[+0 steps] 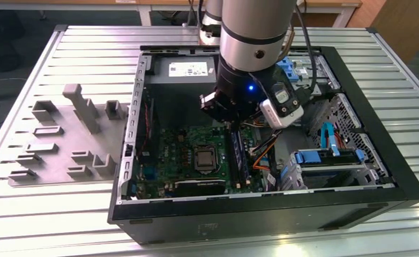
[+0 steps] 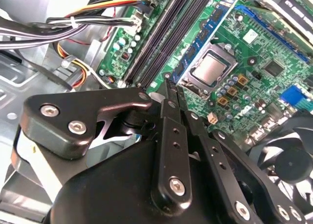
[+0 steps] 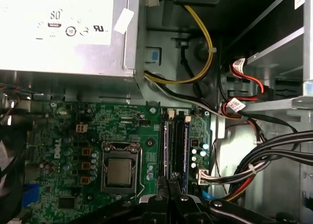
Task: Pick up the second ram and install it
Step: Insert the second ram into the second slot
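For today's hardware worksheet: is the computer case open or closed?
Open: the computer case has no side panel on it, leaving the motherboard exposed.

I count one arm carrying one pincer. On the counter sit two things: one open computer case and one grey moulded holder. Inside the case I count one green motherboard, one processor socket, one silver power supply and one black fan. The long dark memory slots run side by side, but I cannot settle their number.
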`<action>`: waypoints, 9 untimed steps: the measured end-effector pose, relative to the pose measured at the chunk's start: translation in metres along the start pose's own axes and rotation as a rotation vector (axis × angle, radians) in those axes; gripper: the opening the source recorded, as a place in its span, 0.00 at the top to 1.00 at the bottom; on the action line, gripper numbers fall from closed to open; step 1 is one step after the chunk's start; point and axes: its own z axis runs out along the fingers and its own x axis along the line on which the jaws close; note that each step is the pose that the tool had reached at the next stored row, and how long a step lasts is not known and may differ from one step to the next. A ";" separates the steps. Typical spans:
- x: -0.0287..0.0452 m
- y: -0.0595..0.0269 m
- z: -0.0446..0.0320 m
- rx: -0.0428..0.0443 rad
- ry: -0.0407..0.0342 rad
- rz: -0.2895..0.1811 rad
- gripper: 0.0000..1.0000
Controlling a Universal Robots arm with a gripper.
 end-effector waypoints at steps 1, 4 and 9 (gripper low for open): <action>0.0000 -0.0001 0.0018 -0.0001 -0.0001 0.000 0.88; 0.0000 -0.0004 0.0073 -0.0002 -0.0001 0.000 0.88; 0.0000 -0.0009 0.0148 -0.0001 -0.0001 0.000 0.88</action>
